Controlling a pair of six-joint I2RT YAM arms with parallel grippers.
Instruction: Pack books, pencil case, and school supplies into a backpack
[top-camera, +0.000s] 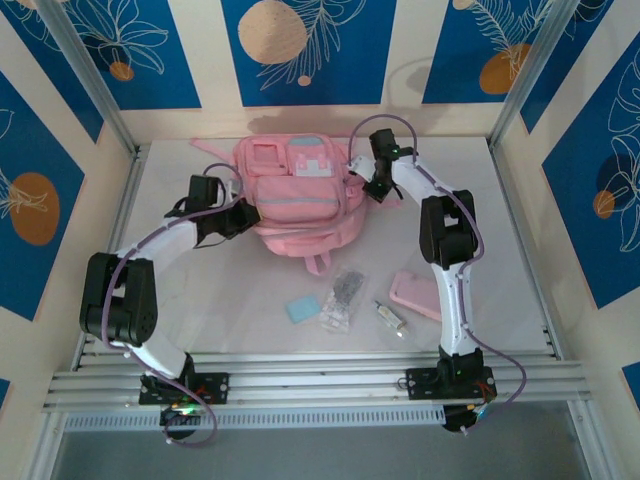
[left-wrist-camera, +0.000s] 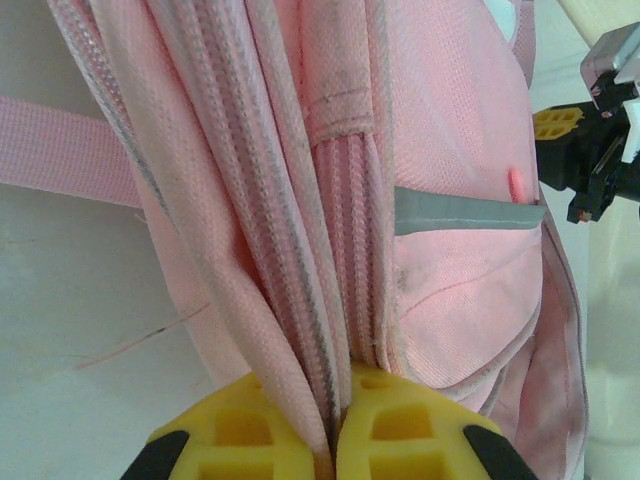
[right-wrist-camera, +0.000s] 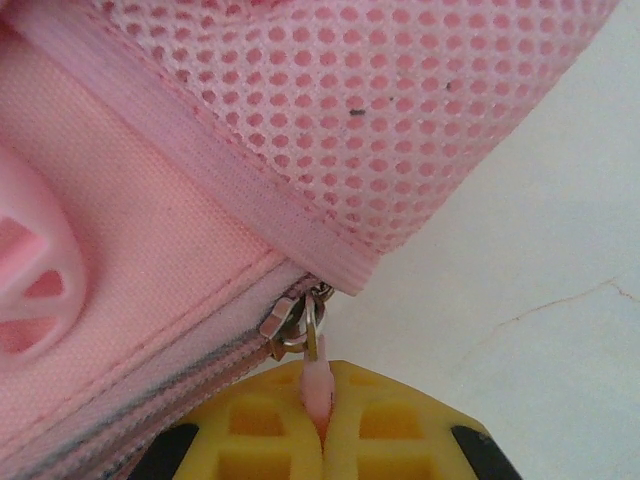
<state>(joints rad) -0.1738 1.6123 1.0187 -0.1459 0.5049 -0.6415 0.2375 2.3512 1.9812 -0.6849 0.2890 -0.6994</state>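
Observation:
The pink backpack (top-camera: 290, 195) lies flat at the back of the table. My left gripper (top-camera: 245, 215) is at its left side, shut on a fold of fabric beside the zipper (left-wrist-camera: 335, 400). At the backpack's right side, my right gripper (top-camera: 365, 180) is shut on the pink zipper pull (right-wrist-camera: 318, 395), just below the metal slider (right-wrist-camera: 293, 325). The pale pink pencil case (top-camera: 415, 293) lies near the right arm. A light blue pad (top-camera: 302, 309), a clear bag (top-camera: 343, 297) and a small tube (top-camera: 392, 318) lie in front of the backpack. The books are out of view.
A mesh side pocket (right-wrist-camera: 400, 100) sits above the zipper end. A pink strap (left-wrist-camera: 60, 150) trails left across the white table (top-camera: 200, 300). Metal frame posts and patterned walls close in the table on three sides.

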